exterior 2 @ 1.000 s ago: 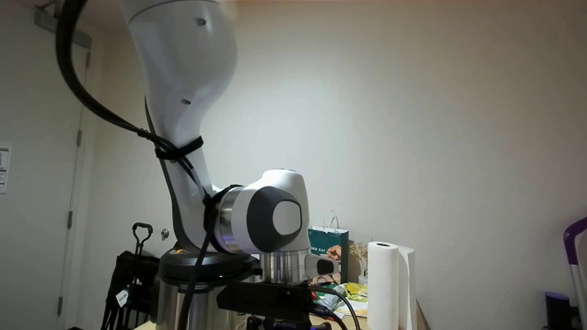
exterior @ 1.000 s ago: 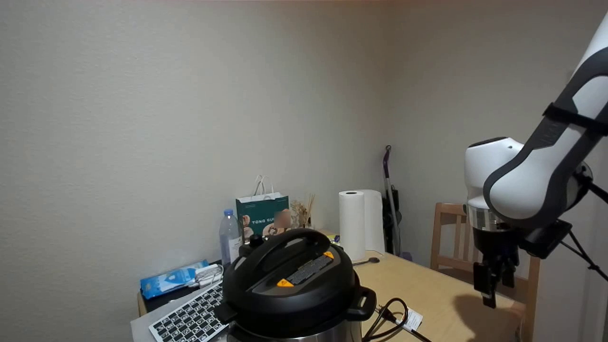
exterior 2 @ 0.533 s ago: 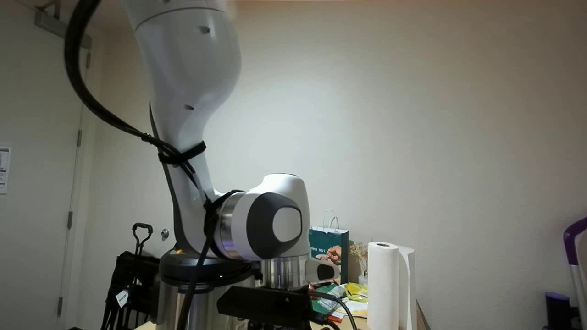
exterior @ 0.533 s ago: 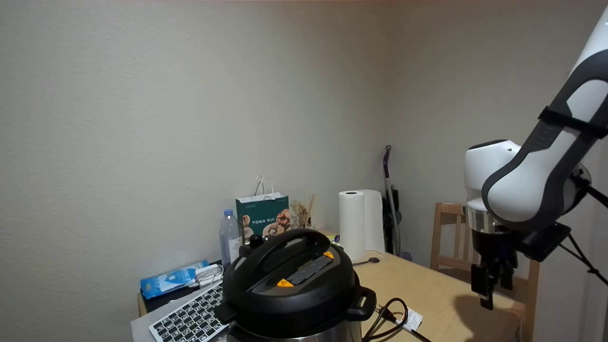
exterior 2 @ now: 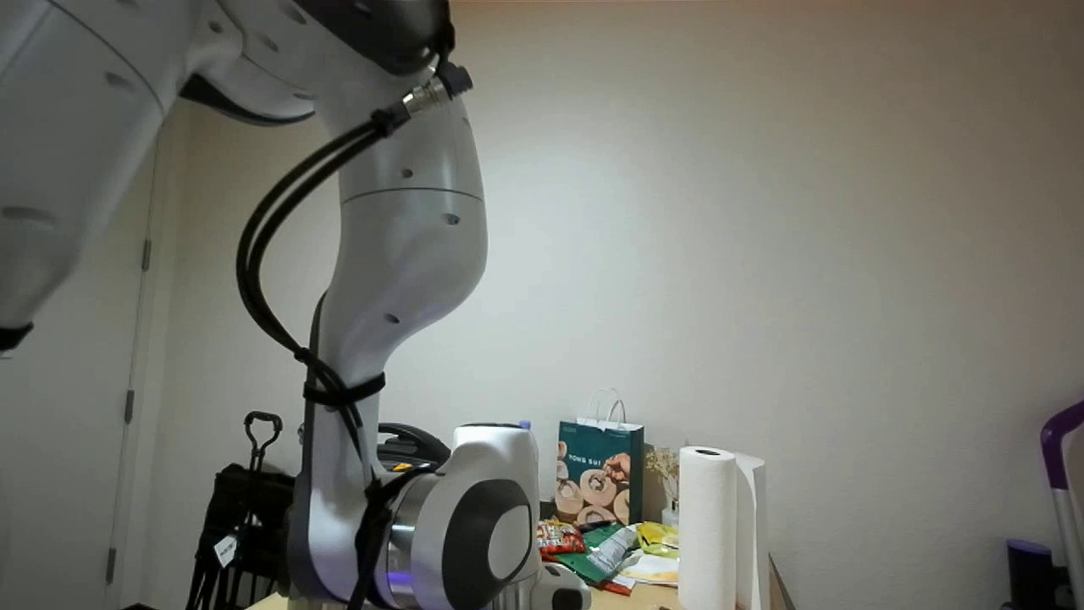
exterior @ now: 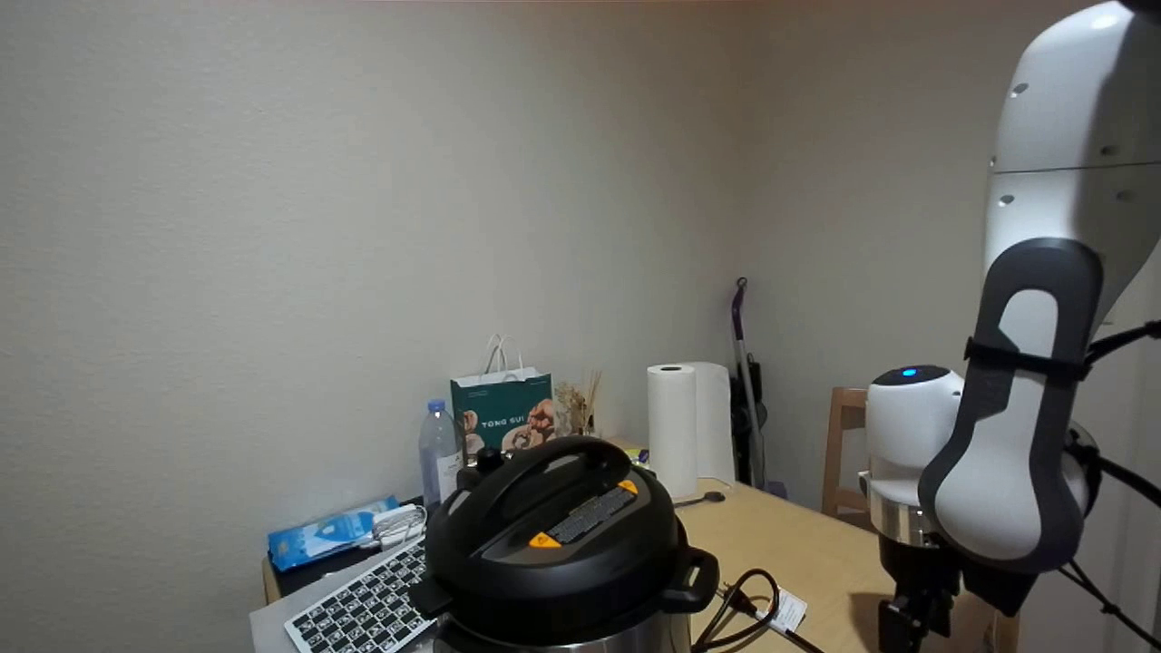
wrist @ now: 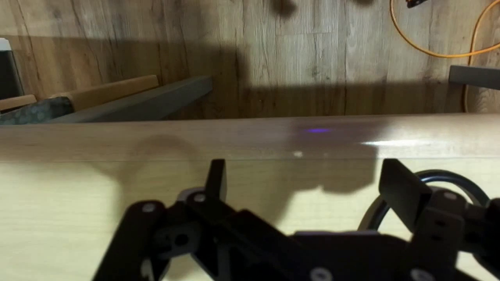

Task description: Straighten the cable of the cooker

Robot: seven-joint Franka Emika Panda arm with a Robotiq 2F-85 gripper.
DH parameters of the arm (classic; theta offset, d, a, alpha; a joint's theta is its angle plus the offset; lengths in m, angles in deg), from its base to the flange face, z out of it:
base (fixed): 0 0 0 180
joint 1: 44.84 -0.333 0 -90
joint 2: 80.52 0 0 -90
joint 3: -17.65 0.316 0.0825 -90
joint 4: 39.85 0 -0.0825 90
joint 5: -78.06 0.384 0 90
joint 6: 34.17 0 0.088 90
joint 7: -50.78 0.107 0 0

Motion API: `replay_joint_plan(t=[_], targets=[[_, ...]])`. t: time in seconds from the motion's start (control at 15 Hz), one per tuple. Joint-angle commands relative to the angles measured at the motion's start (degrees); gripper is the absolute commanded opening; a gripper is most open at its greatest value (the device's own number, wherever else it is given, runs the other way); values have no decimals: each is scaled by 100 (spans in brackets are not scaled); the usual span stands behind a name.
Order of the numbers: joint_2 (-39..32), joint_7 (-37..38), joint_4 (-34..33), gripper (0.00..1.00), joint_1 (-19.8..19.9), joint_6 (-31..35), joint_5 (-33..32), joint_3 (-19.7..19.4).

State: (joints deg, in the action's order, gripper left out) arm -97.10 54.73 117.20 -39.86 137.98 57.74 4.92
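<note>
- Looking through the wrist view, we find our gripper [wrist: 304, 171] released: its 2 fingers [wrist: 404, 195] stand wide apart over the table [wrist: 58, 218].
- Partly covered by the finger at the right of that view, a black loop [wrist: 445, 175] lies below us (whether they touch, we cannot tell).
- In an exterior view, the cable [exterior: 746, 603], coiled and with a white label [exterior: 791, 609] on it, rests on the table between our gripper and the cooker [exterior: 567, 553].
- Well apart from the gripper stand that cooker and, in both exterior views, a paper towel roll [exterior: 671, 431].
- Past the table edge ahead of our fingers, we see an orange cord [wrist: 425, 50] on the floor [wrist: 304, 58].
- Behind our gripper, in an exterior view, is a chair [exterior: 833, 444].
</note>
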Motion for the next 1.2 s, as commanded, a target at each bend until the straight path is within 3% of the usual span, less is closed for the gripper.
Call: replay_joint_plan(t=[0.0,0.13,0.33,0.73,0.87,1.13], targets=[[-147,-190,-68,100,-253,28,252,-151],[-270,-192,-160,100,-307,39,255,-177],[-365,-347,-96,100,-4,533,598,264],[-977,-396,-352,100,-202,1636,1045,742],[-931,-423,-363,100,-60,1890,1095,890],[-918,-366,-443,100,-97,1671,1198,911]])
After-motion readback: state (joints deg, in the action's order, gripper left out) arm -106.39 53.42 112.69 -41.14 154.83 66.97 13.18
